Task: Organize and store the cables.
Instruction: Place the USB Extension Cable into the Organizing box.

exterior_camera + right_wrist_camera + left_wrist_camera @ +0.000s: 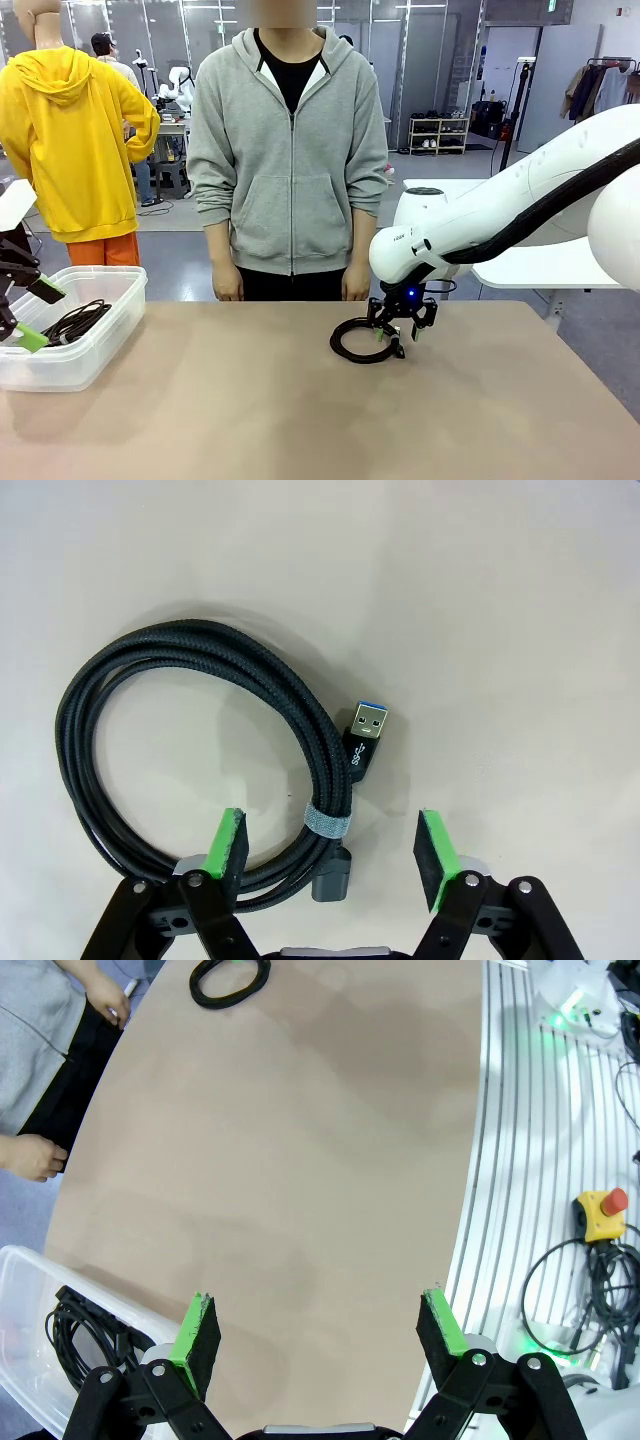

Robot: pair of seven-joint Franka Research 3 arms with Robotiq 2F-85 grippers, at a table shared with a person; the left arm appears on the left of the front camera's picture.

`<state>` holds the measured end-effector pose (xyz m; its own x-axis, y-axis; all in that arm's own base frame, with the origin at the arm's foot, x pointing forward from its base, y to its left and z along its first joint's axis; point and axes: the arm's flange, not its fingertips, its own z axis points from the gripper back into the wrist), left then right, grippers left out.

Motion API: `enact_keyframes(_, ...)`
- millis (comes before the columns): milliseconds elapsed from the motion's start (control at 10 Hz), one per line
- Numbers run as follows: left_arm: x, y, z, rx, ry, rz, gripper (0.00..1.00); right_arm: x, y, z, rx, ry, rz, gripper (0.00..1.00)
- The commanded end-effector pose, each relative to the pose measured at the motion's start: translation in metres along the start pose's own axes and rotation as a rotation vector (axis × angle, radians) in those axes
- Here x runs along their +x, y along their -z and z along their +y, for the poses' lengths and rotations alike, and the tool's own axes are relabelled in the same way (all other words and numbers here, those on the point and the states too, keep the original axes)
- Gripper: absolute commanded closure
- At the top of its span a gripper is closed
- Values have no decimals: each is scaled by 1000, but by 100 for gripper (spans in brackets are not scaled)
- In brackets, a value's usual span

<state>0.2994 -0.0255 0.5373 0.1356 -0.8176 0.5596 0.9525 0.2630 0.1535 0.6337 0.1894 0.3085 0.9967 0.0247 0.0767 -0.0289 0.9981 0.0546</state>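
A tan table [250,410] spans the near side. Beyond it lies a grey floor [180,262] — an open workshop hall with tall glass partitions [150,30] along the far wall. A low shelf [438,135] stands far right of middle, a coat rack [603,85] at far right, and a white table [530,265] sits nearer — on the right. Light is even and bright.

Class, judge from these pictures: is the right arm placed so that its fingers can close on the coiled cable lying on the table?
Probably yes. The right gripper hangs just over the coiled cable, its closing fingers straddling the strapped part of the coil. Nothing lies between them, and the person's hands stay back at the table's far edge.
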Motion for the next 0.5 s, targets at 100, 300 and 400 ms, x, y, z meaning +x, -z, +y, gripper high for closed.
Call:
enact_keyframes(100,2,1,3,15,3,8,0,2,2,3,-25,54,-29,100)
enact_keyframes(300,2,1,3,15,3,8,0,3,6,1,-11,64,-25,100)
enact_keyframes(400,2,1,3,15,3,8,0,4,8,0,-9,68,-24,94)
